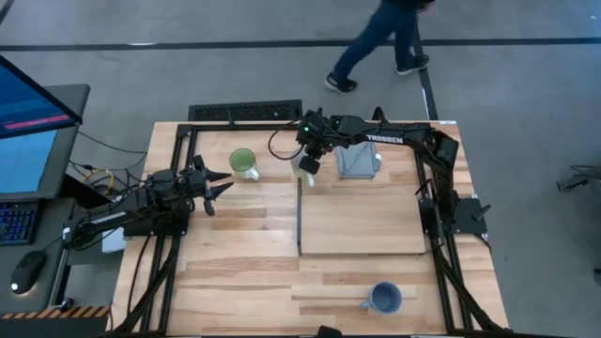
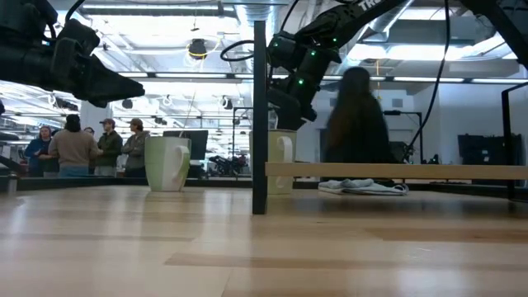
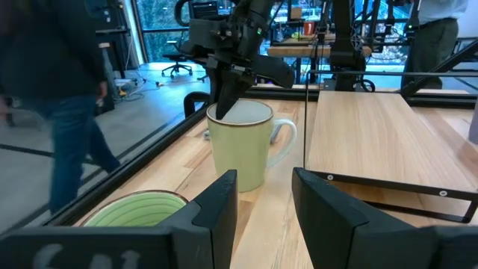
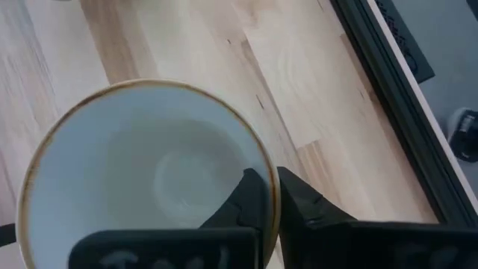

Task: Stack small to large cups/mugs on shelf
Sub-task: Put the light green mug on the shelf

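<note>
A cream-white mug (image 3: 239,146) stands upright on the tabletop by the far left corner of the shelf (image 1: 362,225), a light-wood board. My right gripper (image 4: 270,202) reaches down from the far side and is shut on its rim. A white mug with a green inside (image 1: 242,162) stands on the table to its left. My left gripper (image 1: 223,188) hangs level and open just left of that mug, touching nothing. A blue-grey mug (image 1: 383,299) stands on the table near the front edge. My right gripper pinches the cream-white mug's rim (image 4: 263,173), one finger inside the cup and one outside. The fingers (image 3: 226,101) slant down from the table's far side onto the rim, on the side away from the handle (image 3: 287,142). The mug stands upright on the table.
A folded grey cloth (image 1: 360,161) lies beyond the shelf's far edge. A dark upright post (image 2: 260,115) stands at the shelf's left end. Black frame rails run along the table's sides. People walk and stand in the room beyond.
</note>
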